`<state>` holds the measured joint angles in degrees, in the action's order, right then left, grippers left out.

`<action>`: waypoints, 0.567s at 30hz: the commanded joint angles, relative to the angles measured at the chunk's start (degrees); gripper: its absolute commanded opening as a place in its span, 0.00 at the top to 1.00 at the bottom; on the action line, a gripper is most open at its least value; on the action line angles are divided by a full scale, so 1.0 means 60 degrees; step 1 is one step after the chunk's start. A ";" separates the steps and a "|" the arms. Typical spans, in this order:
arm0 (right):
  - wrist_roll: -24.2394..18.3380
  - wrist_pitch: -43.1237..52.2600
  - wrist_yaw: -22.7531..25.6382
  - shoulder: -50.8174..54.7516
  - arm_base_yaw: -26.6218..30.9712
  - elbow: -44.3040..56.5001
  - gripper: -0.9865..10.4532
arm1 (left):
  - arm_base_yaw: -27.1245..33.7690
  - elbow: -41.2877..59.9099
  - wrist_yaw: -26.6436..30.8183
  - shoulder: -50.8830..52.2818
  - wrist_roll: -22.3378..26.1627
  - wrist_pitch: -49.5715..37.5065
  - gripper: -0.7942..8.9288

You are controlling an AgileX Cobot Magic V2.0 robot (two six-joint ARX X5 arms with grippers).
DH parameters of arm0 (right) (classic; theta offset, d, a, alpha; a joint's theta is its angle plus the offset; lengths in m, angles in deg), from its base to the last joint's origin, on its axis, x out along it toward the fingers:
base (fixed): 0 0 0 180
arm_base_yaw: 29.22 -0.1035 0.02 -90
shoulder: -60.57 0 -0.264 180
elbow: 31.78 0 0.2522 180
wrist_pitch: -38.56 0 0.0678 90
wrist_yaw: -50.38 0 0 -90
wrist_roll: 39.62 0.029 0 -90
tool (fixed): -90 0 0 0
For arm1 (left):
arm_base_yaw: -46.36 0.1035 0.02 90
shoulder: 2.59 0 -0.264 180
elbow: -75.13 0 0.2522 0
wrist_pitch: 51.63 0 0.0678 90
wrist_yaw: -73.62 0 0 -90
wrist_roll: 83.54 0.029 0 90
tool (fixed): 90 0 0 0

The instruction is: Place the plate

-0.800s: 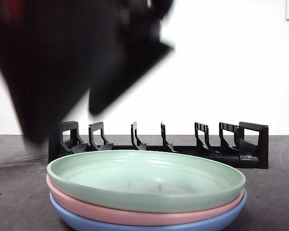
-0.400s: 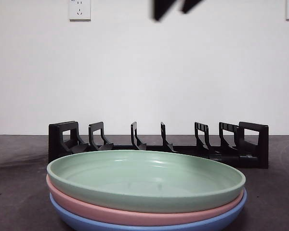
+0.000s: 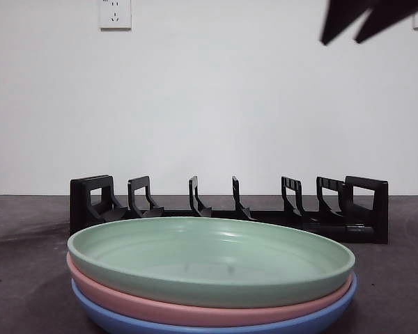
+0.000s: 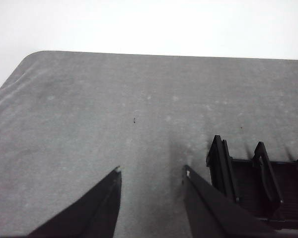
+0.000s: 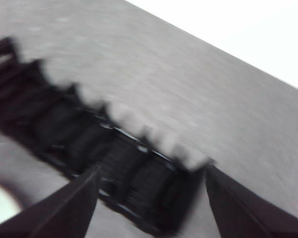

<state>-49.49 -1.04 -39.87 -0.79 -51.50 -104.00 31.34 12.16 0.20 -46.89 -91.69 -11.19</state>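
green plate [image 3: 210, 259]: nearest the front camera, top of a three-high stack, untouched, rim clear all round
pink plate [image 3: 160, 306]: directly under the green one, only its edge shows
blue plate [image 3: 125, 321]: bottom of the stack, on the table [image 3: 28, 278]
rack [image 3: 230, 207]: black dish rack just behind the stack, upright dividers, every slot bare
right gripper [image 3: 355, 21]: high near the top right corner of the front view, above the rack's end; its wrist view is blurred, jaws spread wide, nothing between them
left gripper [image 4: 151, 171]: waiting beside one end of the rack over bare table, jaws parted, holding nothing
step: judged as the right gripper's move away from the stack, nothing grasped
how to do it well: leave the green plate on the stack, draw the empty gripper clear
risk: shallow rim, thin bite could slip
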 commanded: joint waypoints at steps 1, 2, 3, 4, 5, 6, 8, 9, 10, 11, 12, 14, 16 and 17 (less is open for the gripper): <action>-0.0138 0.0011 -0.0211 -0.0127 0.0481 -0.0149 0.62 | -0.0018 -0.0178 0.0015 -0.0040 -0.0087 -0.0153 0.73; -0.0120 0.0011 -0.0211 -0.0124 0.0619 -0.0149 0.62 | -0.0015 -0.0178 0.0015 -0.0040 -0.0087 -0.0160 0.73; -0.0102 0.0011 -0.0215 -0.0113 0.0718 -0.0149 0.62 | -0.0018 -0.0178 0.0015 -0.0040 -0.0087 -0.0160 0.73; -0.0106 0.0007 -0.0222 -0.0113 0.0765 -0.0149 0.63 | -0.0018 -0.0178 0.0015 -0.0040 -0.0087 -0.0157 0.73; -0.0102 0.0040 -0.0211 -0.0113 0.0790 -0.0149 0.70 | -0.0018 -0.0178 0.0015 -0.0040 -0.0087 -0.0149 0.76; -0.0095 0.0098 -0.0215 -0.0113 0.0801 -0.0149 0.91 | -0.0022 -0.0178 0.0007 -0.0040 -0.0080 -0.0149 0.91; -0.0106 0.0211 -0.0237 -0.0131 0.0801 -0.0149 0.90 | -0.0025 -0.0178 -0.0033 -0.0029 -0.0047 -0.0178 0.91; -0.0102 0.0310 -0.0248 -0.0131 0.0798 -0.0149 0.90 | -0.0025 -0.0182 -0.0033 -0.0029 -0.0051 -0.0175 0.91; -0.0007 0.0291 -0.0317 -0.0127 0.0794 -0.0149 0.90 | -0.0025 -0.0182 -0.0036 -0.0029 -0.0051 -0.0149 0.91; 0.0168 0.0186 -0.0437 -0.0106 0.0790 -0.0149 0.90 | -0.0025 -0.0182 -0.0040 -0.0029 -0.0051 -0.0084 0.91; 0.0222 0.0069 -0.0535 -0.0047 0.0790 -0.0149 0.90 | -0.0025 -0.0182 -0.0036 -0.0029 -0.0051 -0.0022 0.91; 0.0219 0.0091 -0.0528 -0.0044 0.0790 -0.0149 0.90 | -0.0025 -0.0182 -0.0036 -0.0033 -0.0051 -0.0018 0.91; 0.0219 0.0095 -0.0488 -0.0044 0.0790 -0.0149 0.90 | -0.0025 -0.0182 -0.0036 -0.0033 -0.0051 -0.0018 0.91; 0.0219 0.0095 -0.0455 -0.0044 0.0809 -0.0149 0.90 | -0.0025 -0.0182 -0.0036 -0.0033 -0.0051 -0.0018 0.91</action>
<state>-48.99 -1.04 -42.76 -0.81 -46.50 -104.00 31.34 12.16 0.13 -46.87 -91.97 -10.78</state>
